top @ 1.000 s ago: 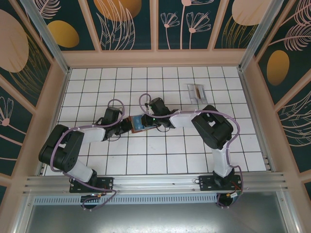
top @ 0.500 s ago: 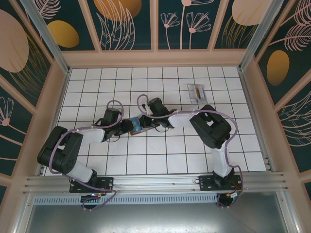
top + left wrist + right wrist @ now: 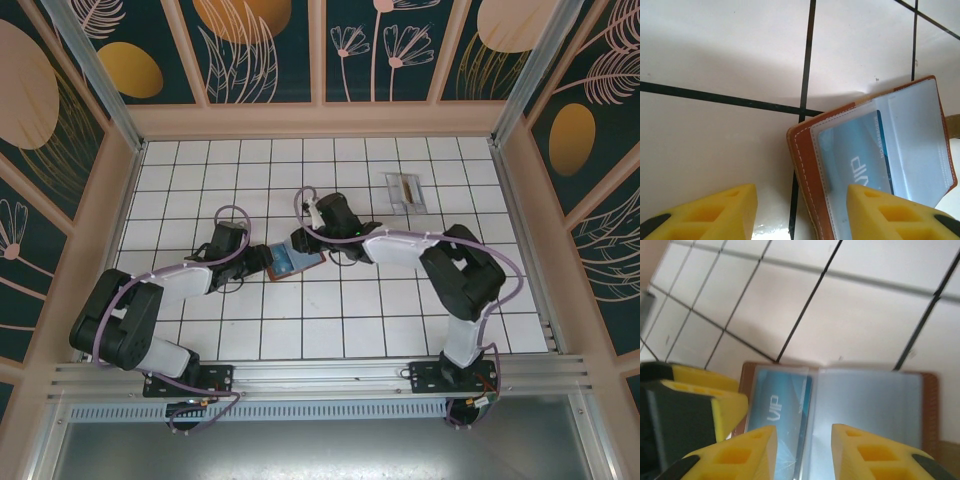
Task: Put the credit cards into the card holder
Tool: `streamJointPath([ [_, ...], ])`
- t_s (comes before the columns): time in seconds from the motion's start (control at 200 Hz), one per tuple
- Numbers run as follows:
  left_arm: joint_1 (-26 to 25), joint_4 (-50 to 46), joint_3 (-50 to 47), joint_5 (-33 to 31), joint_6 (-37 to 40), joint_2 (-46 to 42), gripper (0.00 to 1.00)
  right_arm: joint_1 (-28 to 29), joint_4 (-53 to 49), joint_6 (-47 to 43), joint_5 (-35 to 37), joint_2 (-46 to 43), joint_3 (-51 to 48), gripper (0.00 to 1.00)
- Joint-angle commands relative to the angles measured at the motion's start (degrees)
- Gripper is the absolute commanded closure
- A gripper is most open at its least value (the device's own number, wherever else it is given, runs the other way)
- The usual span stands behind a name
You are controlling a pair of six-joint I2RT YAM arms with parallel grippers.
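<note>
Left wrist view: the left gripper [image 3: 801, 210] hangs with jaws spread and empty at a corner of the open holder [image 3: 807, 165], which lies flat mid-tabletop [image 3: 330, 330] with a blue card [image 3: 855, 160] already sleeved. The right gripper [image 3: 804, 452], likewise spread and empty, hovers over the holder. A clear plastic tray with a narrow brown thing in it stands toward the far right corner, and the job looks part done.

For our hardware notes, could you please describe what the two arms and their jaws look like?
Both the left arm and the right arm have bulky black joint housings linked by pale grey-white segments, with a thin lilac cable looping along each. The jaws are bright yellow, with moulded rectangular hollows and black patches.
</note>
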Motion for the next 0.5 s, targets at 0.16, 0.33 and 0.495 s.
streamJointPath([
  [0.16, -0.1, -1.6, 1.5, 0.2, 1.3, -1.7, 0.59, -2.4, -8.3, -3.9, 2.9, -1.7, 1.6, 0.59],
  [0.33, -0.1, -0.7, 0.9, 0.8, 1.8, -0.3, 0.74, -0.5, -11.8, -4.2, 0.9, 1.0, 2.3, 0.53],
  [0.495, -0.1, 1.9, -0.2, 2.1, 1.3, 0.8, 0.84, -0.6, -12.2, -4.2, 0.2, 3.1, 2.2, 0.50],
])
